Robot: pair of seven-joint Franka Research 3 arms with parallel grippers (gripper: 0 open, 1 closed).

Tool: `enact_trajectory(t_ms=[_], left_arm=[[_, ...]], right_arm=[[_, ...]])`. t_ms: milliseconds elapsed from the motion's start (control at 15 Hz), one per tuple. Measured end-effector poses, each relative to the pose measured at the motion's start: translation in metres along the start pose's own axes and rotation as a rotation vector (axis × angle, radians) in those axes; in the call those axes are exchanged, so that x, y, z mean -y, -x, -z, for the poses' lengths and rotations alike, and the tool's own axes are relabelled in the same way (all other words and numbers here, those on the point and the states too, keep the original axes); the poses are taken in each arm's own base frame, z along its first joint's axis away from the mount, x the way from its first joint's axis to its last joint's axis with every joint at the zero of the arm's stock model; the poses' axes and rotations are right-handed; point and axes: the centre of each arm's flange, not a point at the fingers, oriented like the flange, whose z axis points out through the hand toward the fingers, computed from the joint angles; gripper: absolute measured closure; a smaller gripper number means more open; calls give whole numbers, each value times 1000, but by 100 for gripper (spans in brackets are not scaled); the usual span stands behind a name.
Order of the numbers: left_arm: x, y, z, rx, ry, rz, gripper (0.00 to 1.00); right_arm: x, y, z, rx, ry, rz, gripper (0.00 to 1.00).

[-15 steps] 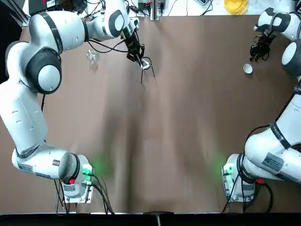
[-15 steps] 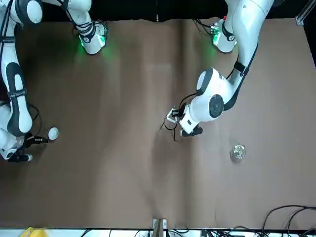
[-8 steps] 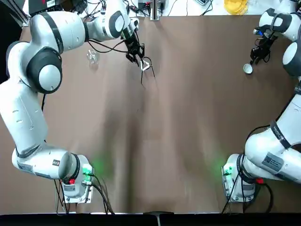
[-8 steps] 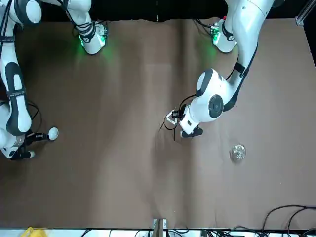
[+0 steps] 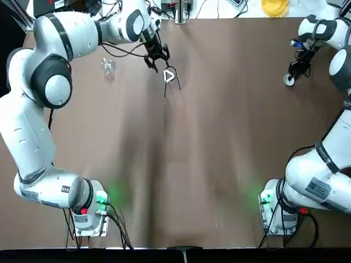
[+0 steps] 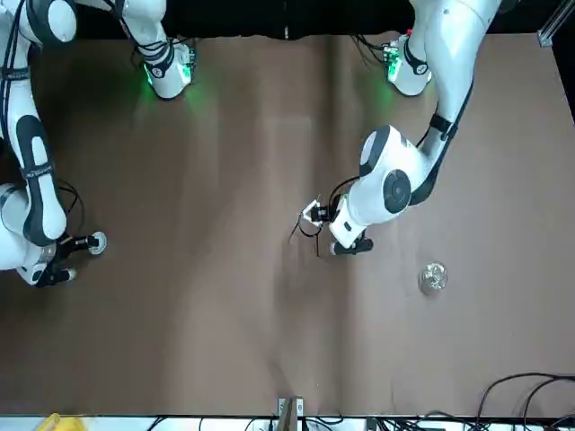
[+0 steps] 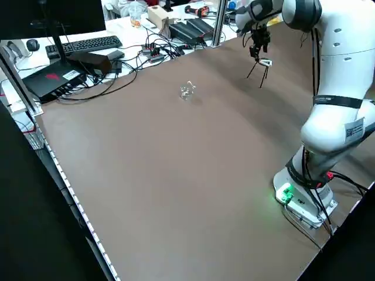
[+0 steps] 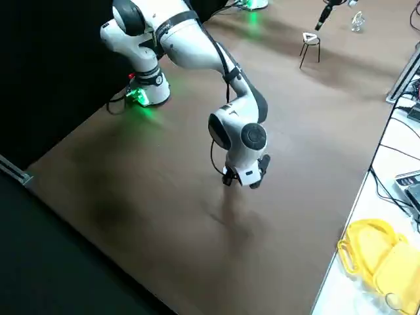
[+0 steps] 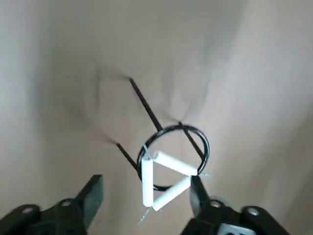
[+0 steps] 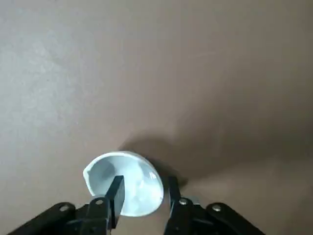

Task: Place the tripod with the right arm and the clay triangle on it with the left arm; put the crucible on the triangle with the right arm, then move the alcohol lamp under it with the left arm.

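The tripod stands on its thin legs on the brown table. Seen from the robot's side, with the middle of the table as the middle of the clock, it is near 12 o'clock. The little white triangle is on top of its ring. In the left wrist view, one side of the triangle looks like it pokes out past the ring.

The left gripper is right by the tripod, at about 11 o'clock from it. Its two fingers are wide apart. One fingertip shows in front of a corner of the triangle, and it is hard to tell if they touch.

The white cup is at about 2 o'clock on the table. The right gripper is at the cup, with its two fingers apart. One finger shows over the open cup, and the other is just past the rim. The pictures do not show if they touch it.

The glass lamp sits on the table between 10 and 11 o'clock, well apart from the cup.

Farther back is a white desk. Yellow trays are on it at 1 o'clock. A black screen and a keyboard are there too, past 10 o'clock.
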Motion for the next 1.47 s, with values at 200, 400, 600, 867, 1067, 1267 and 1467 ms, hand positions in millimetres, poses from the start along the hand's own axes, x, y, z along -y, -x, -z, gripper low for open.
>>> enact_trajectory(t_ms=[200,400,600,867,1067,1267,1467], left_arm=[[18,-16,51,-63,8,23,1],[59,-27,112,-48,-16,43,1],[107,-37,156,9,-37,-3,1],[196,-55,194,67,-47,-157,1],[253,-59,227,58,-51,-267,1],[279,-61,238,51,-40,-324,0],[296,-62,243,46,-30,-491,0]], right_arm=[[-2,1,0,1,1,14,59],[-1,1,-2,0,1,16,66],[-2,1,-6,-1,3,17,77],[5,-4,5,-15,11,39,93],[44,-27,13,-26,34,109,93],[130,-53,46,-8,25,202,93],[261,-52,128,-40,-26,221,93]])
